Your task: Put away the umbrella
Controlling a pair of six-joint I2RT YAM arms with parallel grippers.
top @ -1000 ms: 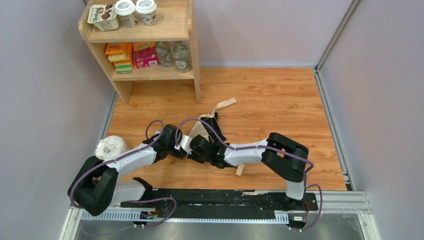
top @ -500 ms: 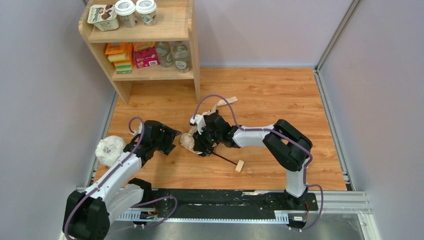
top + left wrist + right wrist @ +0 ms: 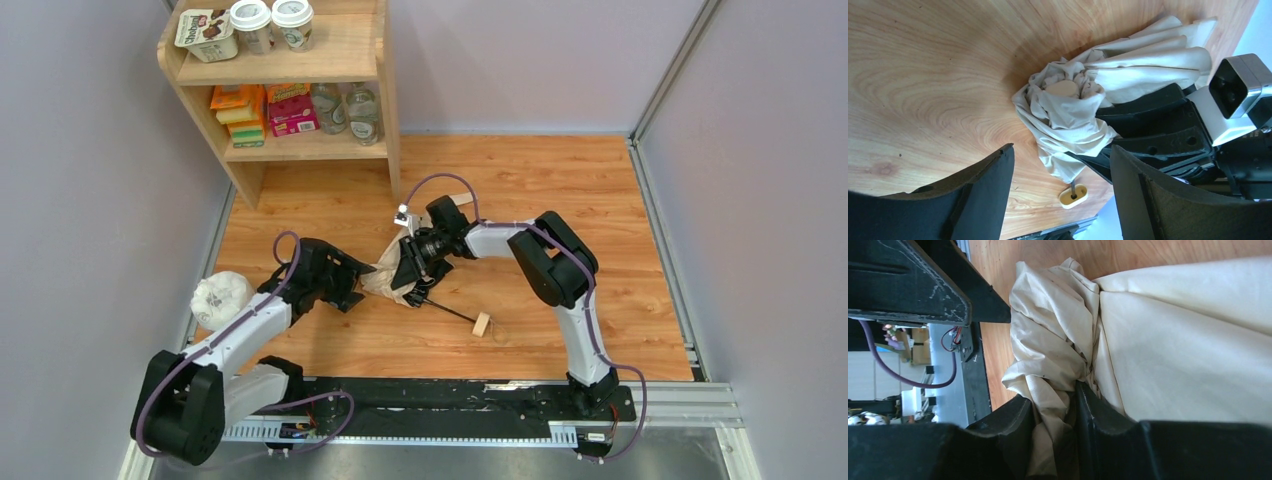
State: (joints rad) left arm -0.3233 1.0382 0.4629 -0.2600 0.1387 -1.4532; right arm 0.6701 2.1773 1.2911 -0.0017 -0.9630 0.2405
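The umbrella (image 3: 384,279) lies on the wooden floor as a bunched beige canopy. Its thin black shaft (image 3: 452,311) runs right to a small wooden handle (image 3: 483,324). My right gripper (image 3: 410,268) is shut on a fold of the canopy, and in the right wrist view the fabric (image 3: 1173,340) is pinched between the fingers of the right gripper (image 3: 1053,394). My left gripper (image 3: 347,287) stands open just left of the canopy, apart from it. In the left wrist view the left gripper (image 3: 1062,150) frames the crumpled umbrella (image 3: 1068,107) and its handle (image 3: 1073,196), with nothing between its fingers.
A white lumpy bag (image 3: 222,297) sits at the left wall beside my left arm. A wooden shelf unit (image 3: 385,120) with cups, boxes and bottles stands at the back left. Walls close in the left, back and right sides, and a black rail (image 3: 450,395) runs along the near edge.
My left gripper has opened, let go of the umbrella and pulled back to the left. My right gripper has swung farther back with the canopy.
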